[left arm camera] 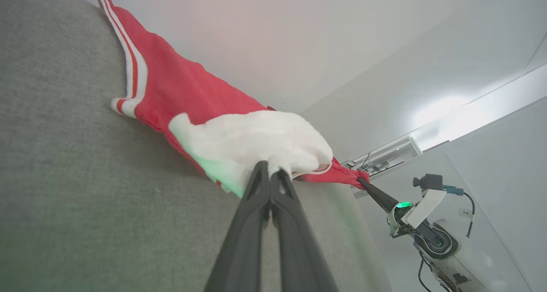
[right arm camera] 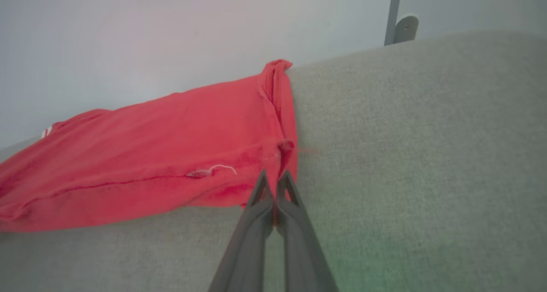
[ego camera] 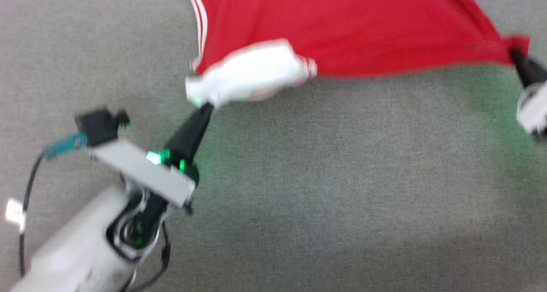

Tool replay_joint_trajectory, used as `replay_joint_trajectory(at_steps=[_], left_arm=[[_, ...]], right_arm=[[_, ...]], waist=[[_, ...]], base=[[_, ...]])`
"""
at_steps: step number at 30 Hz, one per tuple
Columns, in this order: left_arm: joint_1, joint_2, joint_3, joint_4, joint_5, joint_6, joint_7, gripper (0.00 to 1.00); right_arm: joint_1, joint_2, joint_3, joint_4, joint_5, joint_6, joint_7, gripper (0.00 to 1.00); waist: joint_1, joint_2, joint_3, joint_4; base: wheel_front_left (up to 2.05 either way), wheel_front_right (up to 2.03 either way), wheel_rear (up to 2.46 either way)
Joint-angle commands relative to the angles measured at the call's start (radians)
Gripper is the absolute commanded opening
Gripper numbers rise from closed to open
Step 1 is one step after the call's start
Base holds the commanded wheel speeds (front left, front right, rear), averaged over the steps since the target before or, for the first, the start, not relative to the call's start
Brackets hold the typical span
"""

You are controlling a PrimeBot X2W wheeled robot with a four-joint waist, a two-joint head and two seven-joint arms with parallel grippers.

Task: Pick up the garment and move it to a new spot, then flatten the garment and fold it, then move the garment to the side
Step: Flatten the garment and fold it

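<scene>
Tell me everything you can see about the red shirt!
The shirt is bright red, made of what looks like soft, thin cloth, with a white short sleeve and red-and-white striped trim along one edge. It is spread over a grey fabric surface, with its near edge pulled tight. The left gripper is shut on the bunched white sleeve, and the right gripper is shut on a red corner. A small loose white thread sits near that corner.

- The left gripper (ego camera: 207, 108) reaches toward 1 o'clock from its pale forearm (ego camera: 72, 253) at 7 o'clock, jaws pinched tight on the garment (ego camera: 342, 27).
- The right gripper (ego camera: 516, 54), at 3 o'clock, points toward 11 o'clock, jaws clamped on the garment's corner.
</scene>
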Motion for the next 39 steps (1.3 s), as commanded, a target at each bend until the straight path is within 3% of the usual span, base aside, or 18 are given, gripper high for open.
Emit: replay_joint_trajectory(at_steps=[1,8,12,17,22,26,31,39], left_arm=[[0.062,0.024,0.001,-0.037,0.019,0.0,-0.011,0.0],[0.285,0.105,-0.008,-0.167,0.094,0.0,-0.019,0.0],[0.425,0.135,0.053,-0.24,0.115,0.0,-0.019,0.0],[0.599,0.171,0.126,-0.346,0.147,0.0,-0.019,0.0],[0.728,0.188,0.198,-0.443,0.182,0.014,-0.019,0.0],[0.732,0.199,0.213,-0.478,0.208,0.016,-0.014,0.0],[0.604,0.187,0.219,-0.48,0.225,0.011,0.041,0.0],[0.253,0.105,0.204,-0.334,0.191,-0.001,0.201,0.0]], right_arm=[[0.088,-0.031,-0.003,-0.067,0.038,-0.001,0.033,0.0],[0.431,-0.143,-0.071,-0.35,0.133,-0.001,0.158,0.0],[0.632,-0.175,-0.177,-0.507,0.155,-0.001,0.222,0.0],[0.858,-0.146,-0.333,-0.691,0.122,-0.001,0.313,0.0],[1.01,-0.056,-0.483,-0.867,0.061,-0.001,0.42,0.0],[1.015,0.033,-0.561,-0.955,0.007,-0.001,0.494,0.0],[0.909,0.101,-0.595,-0.985,-0.066,-0.001,0.565,0.0],[0.605,0.14,-0.555,-0.826,-0.16,-0.001,0.571,0.0]], waist=[[0.0,0.0,-0.035,0.005],[0.0,0.0,-0.094,0.002],[0.0,0.0,-0.119,-0.006],[0.0,0.0,-0.133,-0.019],[0.0,0.0,-0.127,-0.03],[0.0,0.0,-0.119,-0.037],[0.0,0.0,-0.101,-0.037],[0.0,0.0,-0.049,-0.04]], base=[[0.0,0.0,0.0],[0.0,0.0,0.0],[0.0,0.0,0.0],[0.0,0.0,0.0],[0.0,0.0,0.0],[0.0,0.0,0.0],[0.0,0.0,0.0],[0.0,0.0,0.0]])
